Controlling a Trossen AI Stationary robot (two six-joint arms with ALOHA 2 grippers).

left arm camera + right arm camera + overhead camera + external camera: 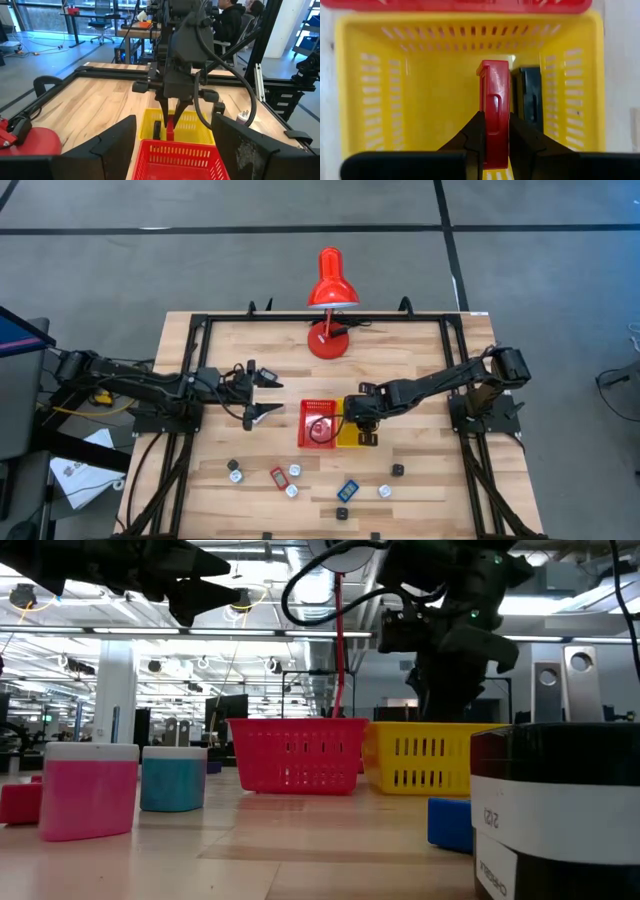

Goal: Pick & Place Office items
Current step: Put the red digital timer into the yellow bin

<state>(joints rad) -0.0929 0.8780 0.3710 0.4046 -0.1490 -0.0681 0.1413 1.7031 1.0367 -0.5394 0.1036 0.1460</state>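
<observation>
My right gripper (495,121) stands over the yellow tray (350,442), shut on a flat red office item (494,90). Beside that item a black one (527,97) stands on edge inside the yellow tray. The red tray (318,423) touches the yellow one on its left. My left gripper (268,394) hovers open left of the red tray, with nothing between its fingers. Several small office items, among them a red one (278,477) and a blue one (347,490), lie on the table near its front edge. My right gripper pinches the red item's two flat faces (494,131) between its two fingers, at the item's upper end. The fingers (181,106) come steeply from above, pointing down. The item hangs on edge below them, its lower end (170,134) inside the yellow tray; whether it touches the tray's floor I cannot tell.
A red desk lamp (330,300) stands at the table's far middle. A black frame (300,320) runs around the table's edges. In the low view a pink piece (88,790), a teal piece (173,780) and a black-and-white piece (560,820) stand close to the camera.
</observation>
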